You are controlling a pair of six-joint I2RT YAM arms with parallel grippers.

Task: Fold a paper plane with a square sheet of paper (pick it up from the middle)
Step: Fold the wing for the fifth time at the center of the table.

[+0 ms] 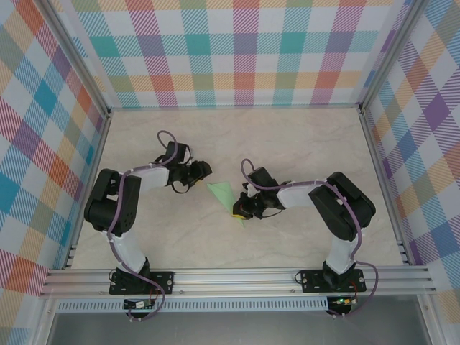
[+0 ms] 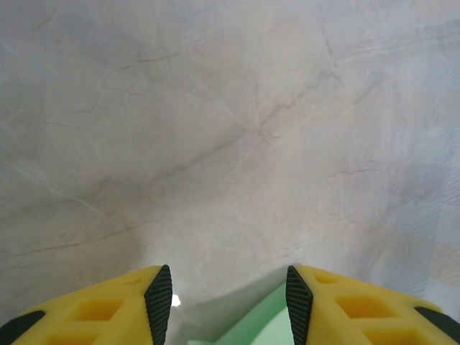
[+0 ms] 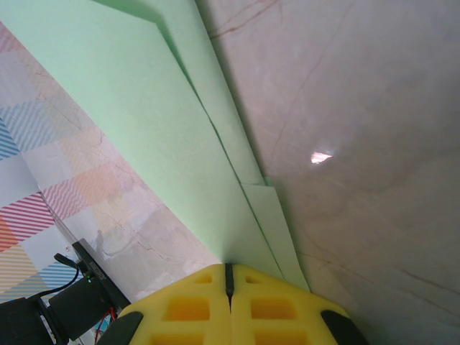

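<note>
The pale mint-green paper plane (image 1: 221, 194) is in the middle of the table, a narrow folded shape with layered flaps. My right gripper (image 1: 239, 213) is shut on its near end. In the right wrist view the yellow fingers (image 3: 187, 305) meet with the paper plane (image 3: 144, 108) pinched between them, and it stretches away up and to the left. My left gripper (image 1: 203, 171) is just left of the plane's far end. Its jaws stand open in the left wrist view (image 2: 228, 298), with a green edge of the paper plane (image 2: 262, 327) between them, untouched by either pad.
The marble-look table (image 1: 287, 136) is boxed in by plaid walls (image 1: 244, 50) at the back and both sides, with an aluminium rail (image 1: 237, 277) along the near edge. The left arm's elbow (image 1: 111, 205) and the right arm's elbow (image 1: 345, 205) rise over the near table.
</note>
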